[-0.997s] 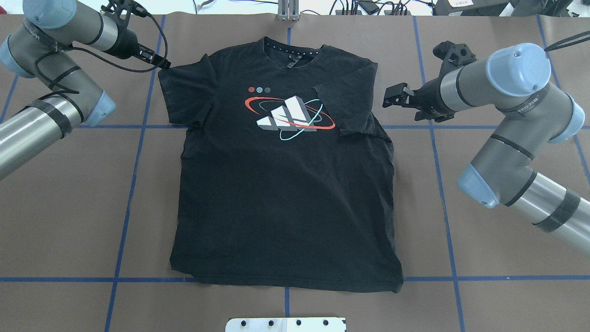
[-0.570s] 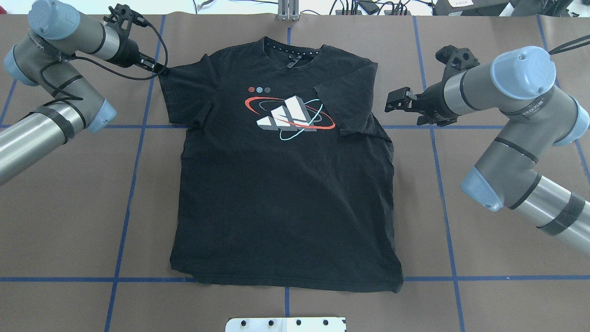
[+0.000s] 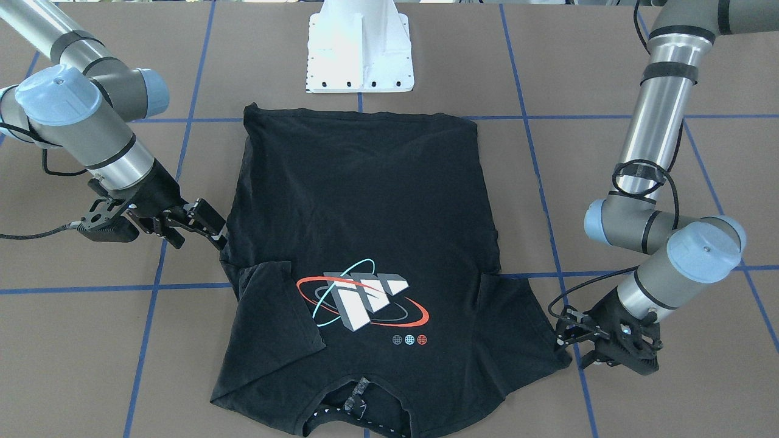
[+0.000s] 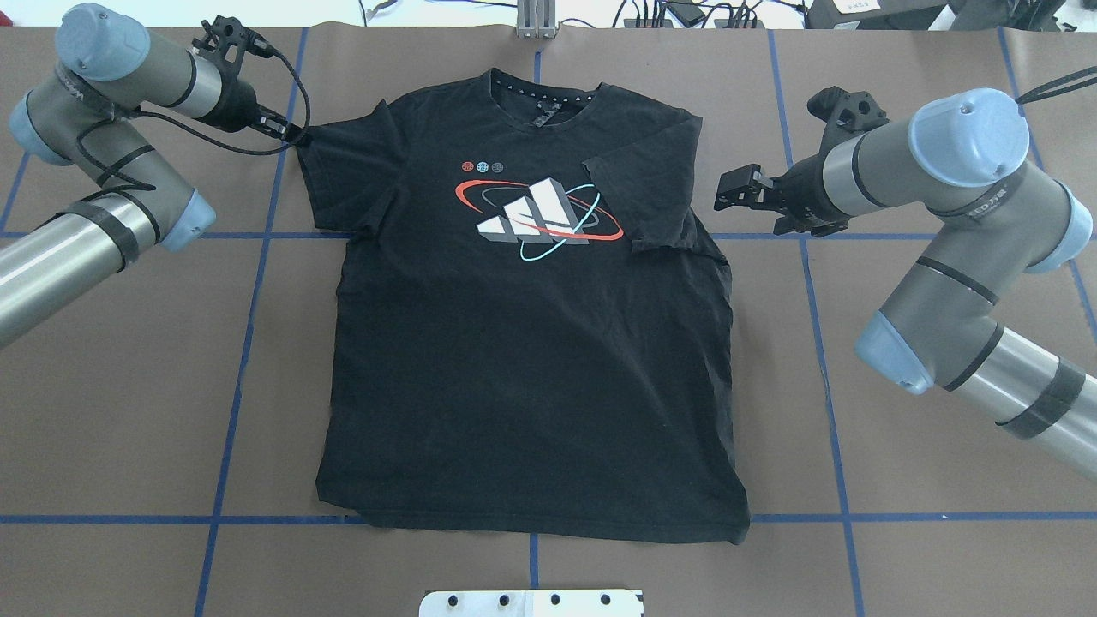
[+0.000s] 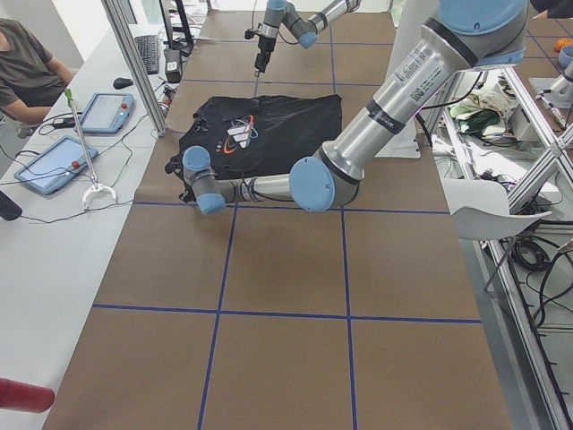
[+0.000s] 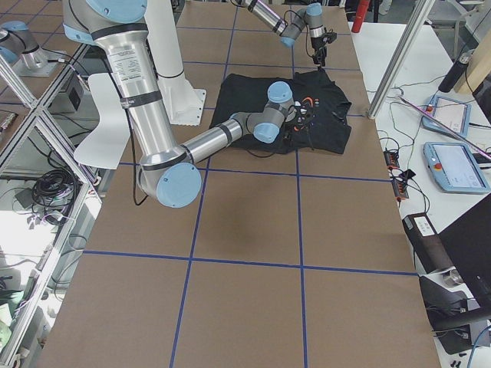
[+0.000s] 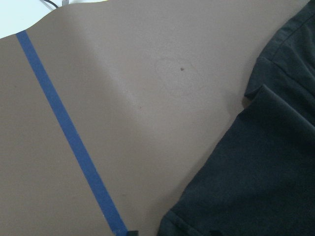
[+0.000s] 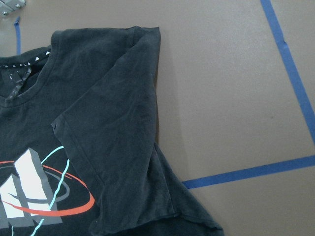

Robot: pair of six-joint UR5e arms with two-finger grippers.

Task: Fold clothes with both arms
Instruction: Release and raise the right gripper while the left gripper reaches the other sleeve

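Note:
The black T-shirt (image 4: pixel 531 360) lies flat, logo (image 4: pixel 536 218) up, collar toward the table's far edge. One sleeve (image 4: pixel 643 188) is folded in over the chest; it fills the right wrist view (image 8: pixel 113 128). My left gripper (image 4: pixel 294 133) is low at the outer corner of the other sleeve, which is spread out. Its jaws look apart in the front view (image 3: pixel 561 331). The sleeve edge shows in the left wrist view (image 7: pixel 266 172). My right gripper (image 4: pixel 727 188) is open and empty, a short way off the folded side of the shirt (image 3: pixel 210 224).
The white pedestal base (image 3: pixel 360 48) stands at the near table edge behind the shirt's hem. Blue tape lines (image 4: pixel 248 343) cross the brown table cover. An aluminium post (image 4: pixel 536 21) and cables sit at the far edge. A person (image 5: pixel 27 63) and tablets are beside the table.
My left gripper has moved slightly down to the sleeve corner. My right gripper has shifted only a little. The shirt has not moved.

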